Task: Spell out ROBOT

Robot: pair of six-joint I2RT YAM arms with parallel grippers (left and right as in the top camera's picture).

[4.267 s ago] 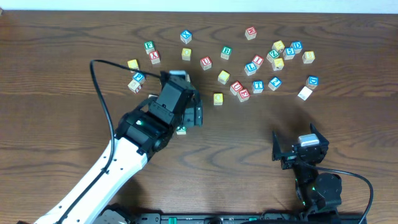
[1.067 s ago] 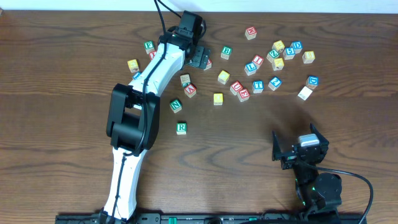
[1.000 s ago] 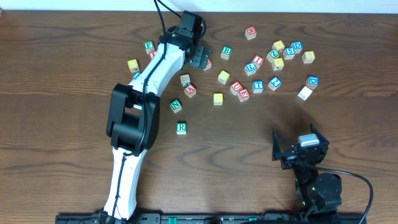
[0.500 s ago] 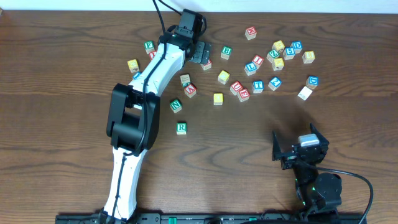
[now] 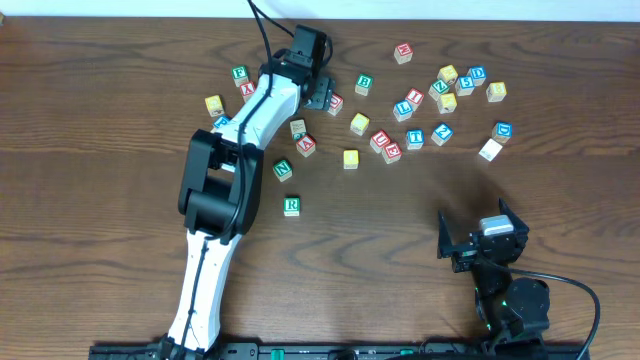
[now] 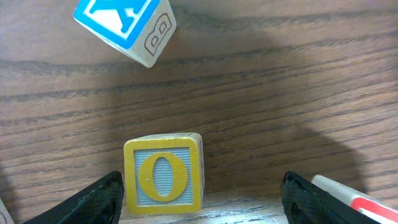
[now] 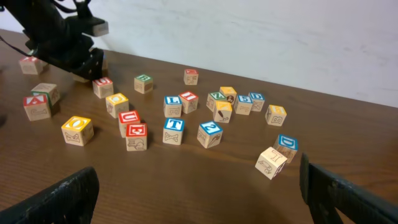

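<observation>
A: Claws over the table (image 5: 90,150)?
B: Left claw (image 6: 200,190) is set open astride the yellow O cube (image 6: 163,180) at the far side, not clamped. Right claw (image 7: 199,184) is held wide, empty.
A: R cube (image 5: 291,206)?
B: Seen alone, mid-table.

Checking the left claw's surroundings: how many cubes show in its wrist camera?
4: the yellow O cube low, left of center, a blue-lettered cube at top left, a red-edged cube cut off at bottom right, a sliver of another at the bottom left edge. Others may lie outside the frame.
</observation>
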